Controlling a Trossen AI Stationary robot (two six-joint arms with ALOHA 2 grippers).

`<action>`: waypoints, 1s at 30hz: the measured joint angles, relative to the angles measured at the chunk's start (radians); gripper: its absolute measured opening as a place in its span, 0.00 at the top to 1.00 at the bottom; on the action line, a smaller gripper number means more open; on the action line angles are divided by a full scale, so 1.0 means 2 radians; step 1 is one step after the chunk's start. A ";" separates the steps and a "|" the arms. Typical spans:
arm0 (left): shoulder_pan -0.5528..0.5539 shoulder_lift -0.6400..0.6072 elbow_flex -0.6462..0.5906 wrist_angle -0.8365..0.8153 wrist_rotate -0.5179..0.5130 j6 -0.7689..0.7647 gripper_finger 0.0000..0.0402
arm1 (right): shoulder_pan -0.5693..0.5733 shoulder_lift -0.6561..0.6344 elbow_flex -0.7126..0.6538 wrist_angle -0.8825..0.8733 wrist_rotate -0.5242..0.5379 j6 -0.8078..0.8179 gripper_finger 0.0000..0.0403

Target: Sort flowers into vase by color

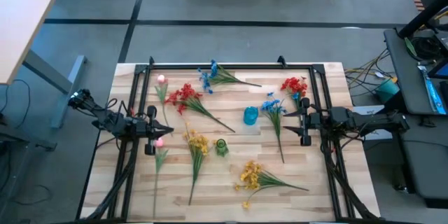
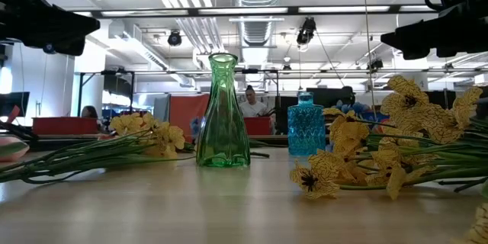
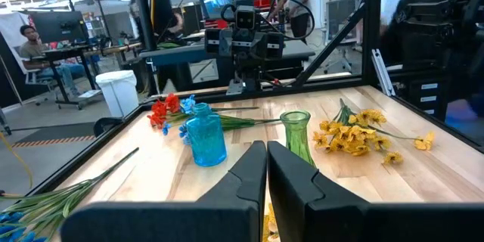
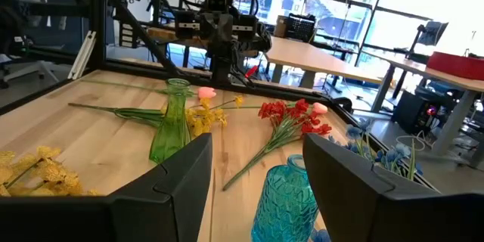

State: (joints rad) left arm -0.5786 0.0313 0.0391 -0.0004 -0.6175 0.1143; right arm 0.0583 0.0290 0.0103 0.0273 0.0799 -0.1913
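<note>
Flowers lie flat on the wooden table: a pink bud (image 1: 162, 80), a red sprig (image 1: 186, 96), a blue sprig (image 1: 210, 75), another red sprig (image 1: 295, 85), another blue sprig (image 1: 273, 109), two yellow sprigs (image 1: 197, 143) (image 1: 250, 175), and a second pink bud (image 1: 159, 142). A blue glass vase (image 1: 250, 115) and a green glass vase (image 1: 221, 146) stand upright mid-table. My left gripper (image 3: 267, 151) hovers shut at the table's left, above the second pink bud. My right gripper (image 4: 257, 151) hovers open at the right, beside the blue sprig (image 4: 378, 155).
A black frame (image 1: 231, 66) runs along the table's far, left and right sides. Bare wood (image 1: 308, 161) shows toward the near right corner. People sit and stand at desks in the room beyond the table.
</note>
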 joint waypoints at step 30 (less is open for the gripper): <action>0.000 0.000 0.000 0.000 0.000 0.000 1.00 | -0.013 0.235 0.000 0.030 0.000 0.000 0.50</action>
State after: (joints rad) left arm -0.5785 0.0315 0.0391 -0.0006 -0.6174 0.1143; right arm 0.0319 0.4988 0.0101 0.0882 0.0800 -0.1911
